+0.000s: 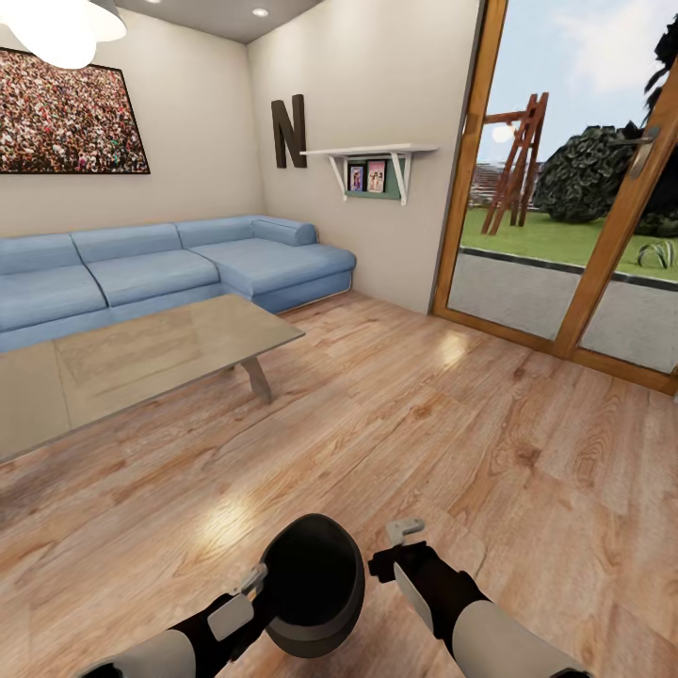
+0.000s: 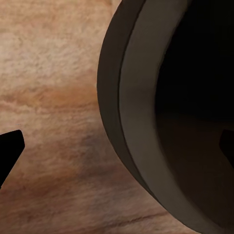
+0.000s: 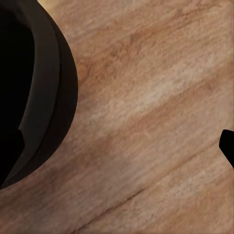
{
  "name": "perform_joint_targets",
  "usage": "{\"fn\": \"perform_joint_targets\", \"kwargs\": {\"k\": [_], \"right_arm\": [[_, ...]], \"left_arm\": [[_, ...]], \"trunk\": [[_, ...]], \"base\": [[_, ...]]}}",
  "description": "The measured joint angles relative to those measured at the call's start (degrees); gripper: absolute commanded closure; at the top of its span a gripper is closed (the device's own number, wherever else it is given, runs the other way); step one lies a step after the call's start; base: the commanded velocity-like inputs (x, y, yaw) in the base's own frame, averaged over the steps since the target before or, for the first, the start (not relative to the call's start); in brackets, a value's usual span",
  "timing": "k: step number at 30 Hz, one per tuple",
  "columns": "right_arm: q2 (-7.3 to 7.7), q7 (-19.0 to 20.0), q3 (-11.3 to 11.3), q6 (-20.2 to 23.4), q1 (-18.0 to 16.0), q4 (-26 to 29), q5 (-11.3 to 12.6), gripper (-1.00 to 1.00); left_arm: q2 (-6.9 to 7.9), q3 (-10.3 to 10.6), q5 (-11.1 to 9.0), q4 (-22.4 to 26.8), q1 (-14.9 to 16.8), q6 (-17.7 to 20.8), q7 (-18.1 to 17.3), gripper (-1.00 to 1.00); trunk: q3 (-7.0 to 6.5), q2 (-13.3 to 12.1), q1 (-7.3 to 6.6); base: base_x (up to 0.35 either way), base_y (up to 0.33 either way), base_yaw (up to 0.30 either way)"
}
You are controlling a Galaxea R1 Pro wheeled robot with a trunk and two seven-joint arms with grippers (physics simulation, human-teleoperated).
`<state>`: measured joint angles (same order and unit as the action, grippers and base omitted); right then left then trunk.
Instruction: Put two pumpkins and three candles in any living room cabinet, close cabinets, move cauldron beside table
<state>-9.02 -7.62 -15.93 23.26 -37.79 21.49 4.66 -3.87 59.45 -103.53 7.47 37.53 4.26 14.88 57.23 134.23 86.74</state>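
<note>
The cauldron (image 1: 315, 584) is the thing to steer by here: round, black, thick-rimmed, low in front of the robot over the wooden floor (image 1: 452, 443), with its dark mouth turned up toward the head camera.

Far to the left of the cauldron and well beyond it, a blue corner sofa (image 1: 160, 268) runs along the wall under a large crowd picture (image 1: 71, 113). Nearer, but still well apart from the cauldron, the glass-topped table (image 1: 141, 358) stands on a grey slab leg.

Just left of the cauldron, the left gripper (image 1: 256, 576) meets the rim. In the left wrist view one dark finger (image 2: 9, 151) lies over bare floor outside the pot and the other sits inside its black hollow, so the jaws straddle the wall of the cauldron (image 2: 146, 122); whether they actually press on it I cannot tell.

Just right of the cauldron, the right gripper (image 1: 400, 546) hangs over bare boards, apart from the rim. In its wrist view the fingers stand wide, with the cauldron's rim showing between them at the left and floor across the rest.

Further right of the cauldron, a wooden-framed glass door (image 1: 565, 217) looks onto grass, and a white shelf (image 1: 372, 160) with a big letter N (image 1: 289, 132) hangs on the wall.
</note>
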Motion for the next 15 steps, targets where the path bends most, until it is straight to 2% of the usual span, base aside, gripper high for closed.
{"fn": "perform_joint_targets", "kwargs": {"k": [3,15], "right_arm": [[0.05,0.1,0.0,-0.1,0.0,-0.1,0.0,-1.0],[0.16,0.1,0.0,-0.1,0.0,0.0,0.0,-1.0]], "left_arm": [[0.02,0.2,0.1,0.1,0.0,-2.8,-0.4,-1.0],[0.09,0.1,0.1,0.7,0.0,-3.4,-0.7,-1.0]], "trunk": [[0.0,0.0,0.0],[0.0,0.0,0.0]], "base": [[0.0,0.0,0.0],[0.0,0.0,0.0]]}}
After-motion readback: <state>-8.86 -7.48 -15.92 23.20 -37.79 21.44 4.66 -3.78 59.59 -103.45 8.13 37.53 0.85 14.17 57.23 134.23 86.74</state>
